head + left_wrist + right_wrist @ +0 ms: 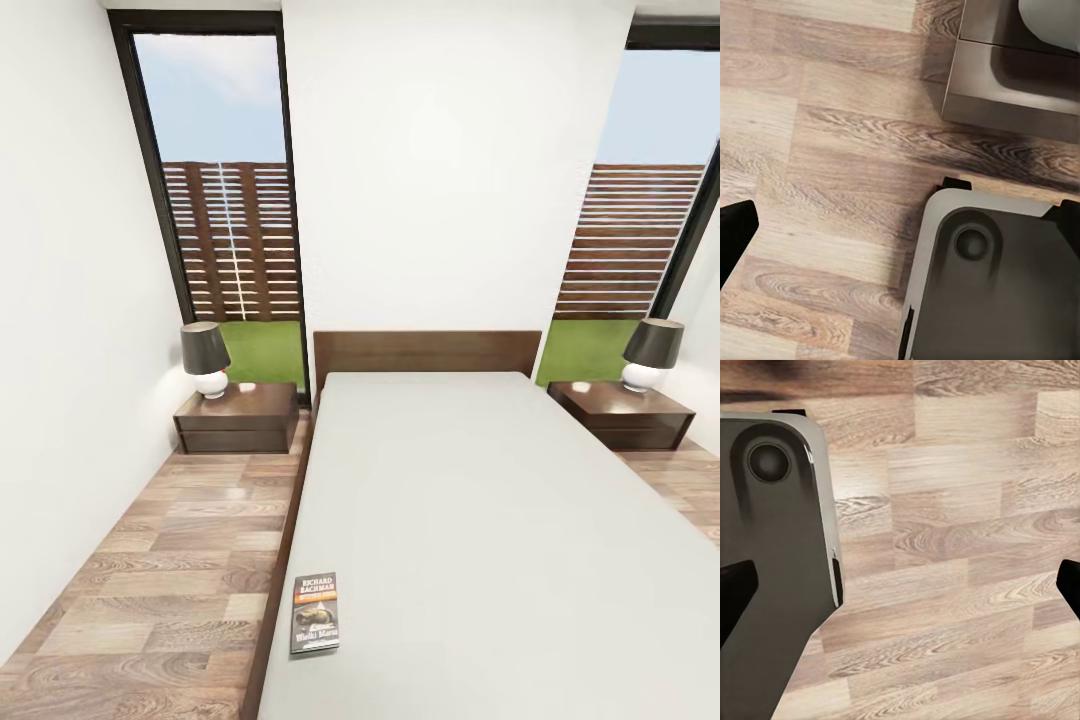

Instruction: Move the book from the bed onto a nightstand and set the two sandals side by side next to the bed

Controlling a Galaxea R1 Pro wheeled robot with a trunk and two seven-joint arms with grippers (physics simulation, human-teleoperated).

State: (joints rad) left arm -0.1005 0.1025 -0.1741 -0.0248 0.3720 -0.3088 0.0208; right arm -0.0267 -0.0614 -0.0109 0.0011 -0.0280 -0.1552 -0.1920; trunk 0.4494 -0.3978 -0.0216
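The book lies flat on the bed near its front left corner, dark cover with white lettering facing up. One nightstand stands left of the headboard and another nightstand stands to its right. The sandals are out of view. My left gripper hangs open over the wood floor, nothing between its black fingertips. The right gripper is likewise open and empty above the floor, black fingertips spread wide.
Each nightstand carries a dark-shaded lamp. A strip of plank floor runs between the bed and the left wall. Tall windows flank the headboard. My grey base shows below both wrists.
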